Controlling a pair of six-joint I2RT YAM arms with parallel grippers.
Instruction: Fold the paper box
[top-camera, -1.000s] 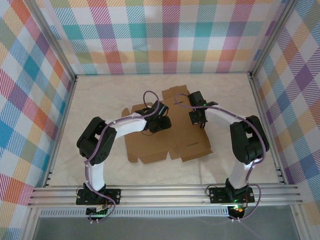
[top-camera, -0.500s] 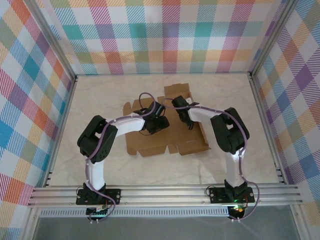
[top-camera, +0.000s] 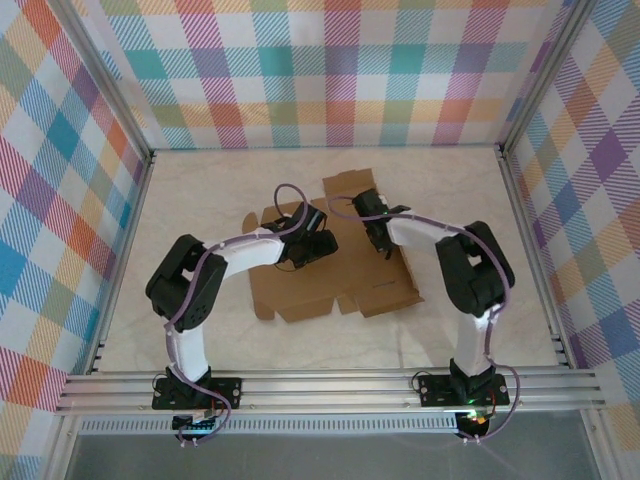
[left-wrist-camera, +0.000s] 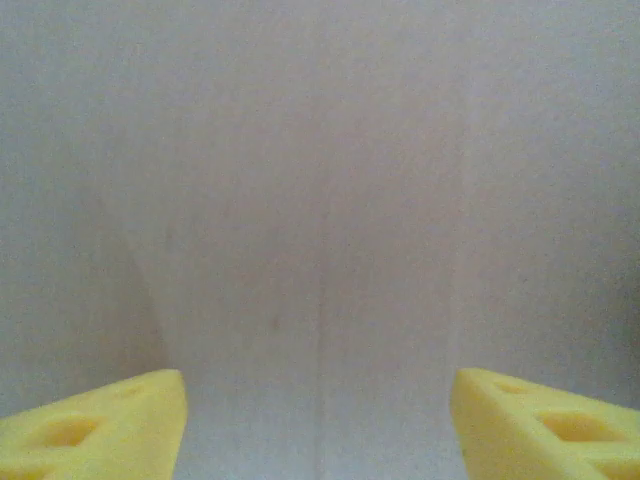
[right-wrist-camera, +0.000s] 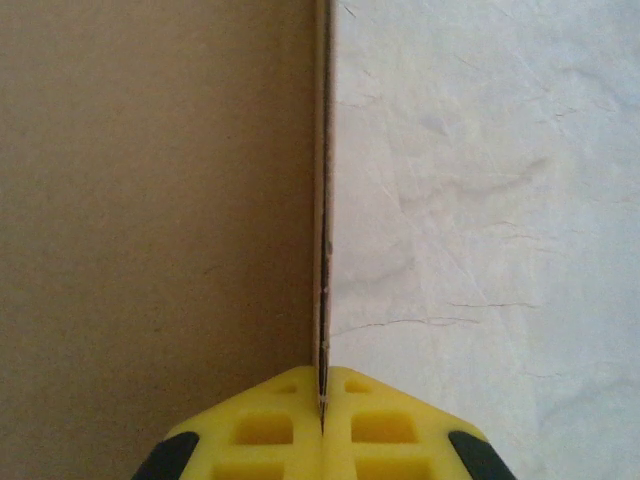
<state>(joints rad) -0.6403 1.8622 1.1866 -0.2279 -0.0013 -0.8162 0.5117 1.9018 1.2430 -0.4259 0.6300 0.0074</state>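
The paper box (top-camera: 330, 285) is a brown cardboard sheet lying mostly flat in the middle of the table, with flaps toward the back. My right gripper (top-camera: 381, 238) is shut on the sheet's edge; in the right wrist view the thin cardboard edge (right-wrist-camera: 322, 250) runs straight into the closed yellow fingers (right-wrist-camera: 270, 430), brown board to the left, table to the right. My left gripper (top-camera: 308, 240) stands open over the sheet's left part; its yellow fingertips (left-wrist-camera: 100, 425) are wide apart close above a blurred pale surface.
The pale table top (top-camera: 200, 210) is ringed by checked walls and a metal frame. An aluminium rail (top-camera: 330, 388) runs along the near edge, carrying both arm bases. Bare table lies left and right of the sheet.
The right arm moved only a little and stayed closed on the cardboard edge; the sheet shifted slightly. The left gripper stayed over the left part.
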